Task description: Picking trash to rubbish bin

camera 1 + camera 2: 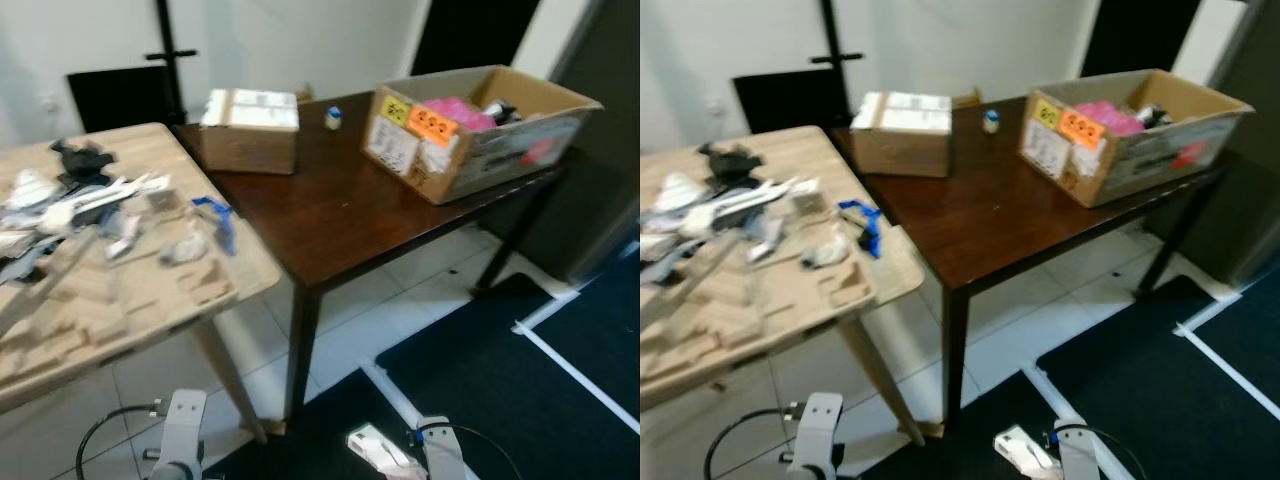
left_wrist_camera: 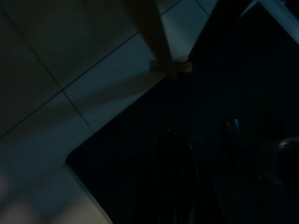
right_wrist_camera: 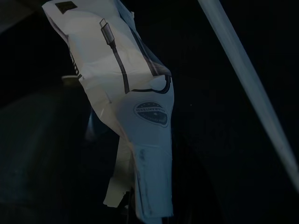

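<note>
The right gripper gripped a cable package; no bin seen, so dropping remained. Left fingers' state: cannot tell.

Head stereo pair looks forward and down, sharing the dark table and wooden table; wrist cameras face the floor closely.
</note>
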Robot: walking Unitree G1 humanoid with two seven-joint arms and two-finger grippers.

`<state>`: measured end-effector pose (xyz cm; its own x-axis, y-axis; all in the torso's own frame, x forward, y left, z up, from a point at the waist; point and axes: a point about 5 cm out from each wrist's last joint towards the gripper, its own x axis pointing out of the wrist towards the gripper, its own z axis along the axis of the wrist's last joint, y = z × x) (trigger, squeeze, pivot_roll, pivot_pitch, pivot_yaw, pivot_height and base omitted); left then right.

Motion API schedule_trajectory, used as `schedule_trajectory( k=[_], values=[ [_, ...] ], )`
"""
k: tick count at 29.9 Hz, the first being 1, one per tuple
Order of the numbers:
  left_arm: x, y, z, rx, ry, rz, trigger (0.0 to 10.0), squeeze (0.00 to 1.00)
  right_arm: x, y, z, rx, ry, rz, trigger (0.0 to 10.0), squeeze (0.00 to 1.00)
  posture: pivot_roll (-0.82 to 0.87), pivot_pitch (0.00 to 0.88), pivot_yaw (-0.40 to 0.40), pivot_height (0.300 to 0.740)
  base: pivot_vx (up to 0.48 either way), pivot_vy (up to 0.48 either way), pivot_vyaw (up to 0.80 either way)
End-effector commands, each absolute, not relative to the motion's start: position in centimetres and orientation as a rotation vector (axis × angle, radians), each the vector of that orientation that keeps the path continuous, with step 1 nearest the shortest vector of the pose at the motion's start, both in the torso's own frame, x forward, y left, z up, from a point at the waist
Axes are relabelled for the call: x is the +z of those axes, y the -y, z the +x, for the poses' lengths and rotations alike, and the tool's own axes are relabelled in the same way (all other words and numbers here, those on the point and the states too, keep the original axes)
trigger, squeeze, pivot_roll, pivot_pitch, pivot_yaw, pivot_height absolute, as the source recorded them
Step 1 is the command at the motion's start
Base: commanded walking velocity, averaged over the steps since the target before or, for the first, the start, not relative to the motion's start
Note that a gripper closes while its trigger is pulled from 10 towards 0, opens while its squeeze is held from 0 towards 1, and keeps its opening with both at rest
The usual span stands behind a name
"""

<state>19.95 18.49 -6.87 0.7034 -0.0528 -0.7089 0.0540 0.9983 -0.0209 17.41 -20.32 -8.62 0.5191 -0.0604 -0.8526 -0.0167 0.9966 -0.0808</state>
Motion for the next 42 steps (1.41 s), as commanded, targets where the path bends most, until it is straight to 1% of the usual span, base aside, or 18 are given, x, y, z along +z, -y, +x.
schedule_trajectory(
  k=[1,7,10,15,17,19,25,42],
  values=[
    [-7.2,-18.3,19.3,-0.077,-0.801,-0.013,10.0,0.00,-8.5,20.9,17.4,-0.050,-1.020,-0.083,10.0,0.00,-0.02,0.094,-0.031,0.740,0.000,0.000,-0.80],
    [-7.4,-18.1,19.1,-0.093,-0.804,-0.016,10.0,0.00,-8.5,21.1,17.3,-0.050,-1.022,-0.085,10.0,0.00,-0.01,0.097,-0.031,0.740,0.000,0.000,-0.80],
    [-7.5,-17.6,18.8,-0.146,-0.809,-0.022,10.0,0.00,-8.5,21.1,17.4,-0.034,-1.022,-0.100,10.0,0.00,-0.01,0.099,-0.027,0.740,0.000,0.000,-0.80],
    [-7.4,-17.6,18.9,-0.127,-0.799,-0.043,10.0,0.00,-8.5,21.1,17.5,-0.032,-1.019,-0.104,10.0,0.00,-0.01,0.099,-0.027,0.740,0.000,0.000,-0.80],
    [-7.2,-18.1,19.2,-0.061,-0.779,-0.074,10.0,0.00,-8.3,21.3,17.7,-0.027,-1.009,-0.151,10.0,0.00,-0.02,0.101,-0.024,0.740,0.000,0.000,0.00],
    [-7.1,-18.3,19.4,-0.032,-0.772,-0.095,10.0,0.00,-8.3,21.3,17.8,-0.027,-1.003,-0.151,10.0,0.00,-0.02,0.101,-0.023,0.740,0.000,0.000,0.00],
    [-6.9,-18.4,19.8,-0.031,-0.757,-0.106,10.0,0.00,-8.2,21.4,17.8,-0.024,-1.001,-0.158,10.0,0.00,-0.02,0.101,-0.023,0.740,0.000,0.000,0.00],
    [-6.7,-17.7,20.2,-0.069,-0.748,-0.107,10.0,0.00,-8.5,21.3,17.3,-0.003,-1.004,-0.195,10.0,0.00,-0.03,0.098,-0.015,0.740,0.000,-0.340,0.00]
  ],
)
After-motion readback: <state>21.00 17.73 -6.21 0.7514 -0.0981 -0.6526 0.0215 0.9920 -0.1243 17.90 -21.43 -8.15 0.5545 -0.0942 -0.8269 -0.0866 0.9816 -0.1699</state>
